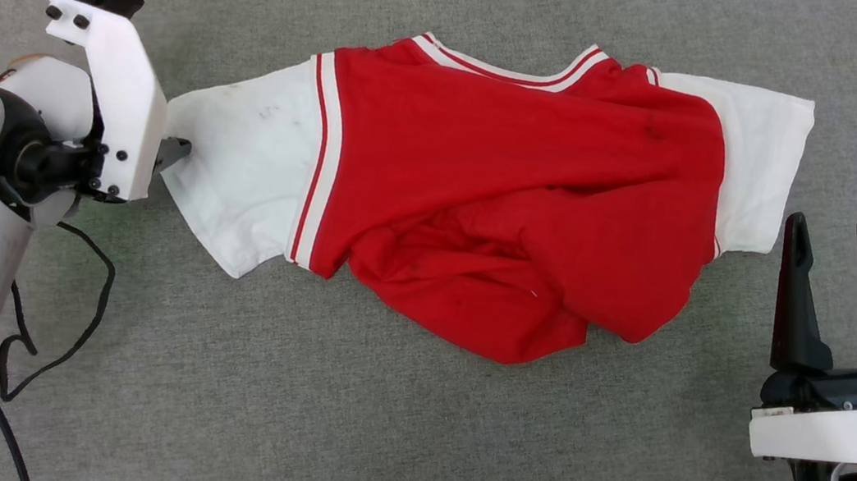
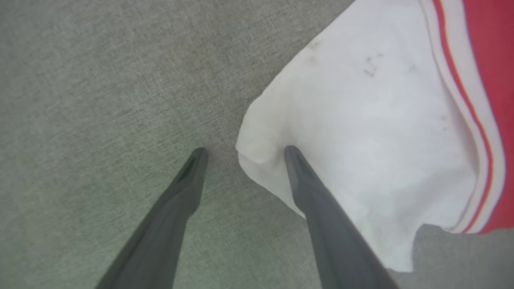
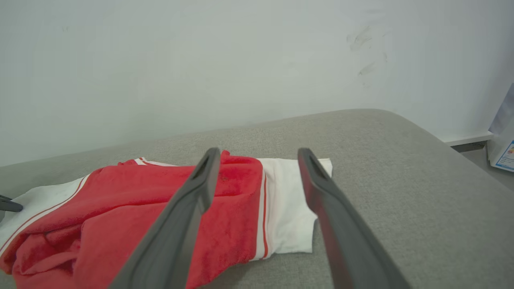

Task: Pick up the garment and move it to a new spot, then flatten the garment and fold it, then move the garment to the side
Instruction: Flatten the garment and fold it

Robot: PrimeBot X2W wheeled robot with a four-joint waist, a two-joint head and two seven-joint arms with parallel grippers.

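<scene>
- Head view, item one: you have the garment (image 1: pixel 503 176), a red shirt with white short sleeves and red-and-white striped trim. It lies crumpled across the middle of the grey cloth-covered worktop (image 1: pixel 370 431), with its collar on the far side. The lower red part is bunched in folds on the near side.
- Head view, item two: your left claw (image 1: pixel 173 151) sits at the tip of the sleeve (image 1: pixel 239 166) on your left. It is mostly hidden behind its white wrist bracket (image 1: pixel 125 93). A black cable (image 1: pixel 88 312) loops over the worktop below that arm.
- Head view, item three: your right claw (image 1: pixel 833 219) is released, its fingers apart and pointing away from you. It is near the other sleeve but apart from it, and it grasps nothing.
- Left wrist view: your left claw (image 2: pixel 245 149) is released, with its fingers spread wide. One finger is over bare worktop (image 2: pixel 80 100) and the other lies across the edge of the white sleeve (image 2: pixel 361 132). The sleeve's corner sits between the two fingers, unclenched. You can see faint grey marks on the sleeve, and the striped trim and red body run along the view's right edge.
- Right wrist view: your right claw (image 3: pixel 259 151) is released and empty. The garment (image 3: pixel 120 216) lies on the worktop (image 3: pixel 401 180) beyond its fingers, red body to the left and white sleeve between the fingertips. A pale wall (image 3: pixel 200 60) stands behind. A dark fingertip of the left claw (image 3: pixel 8 205) shows at the far sleeve, at the view's left edge.
</scene>
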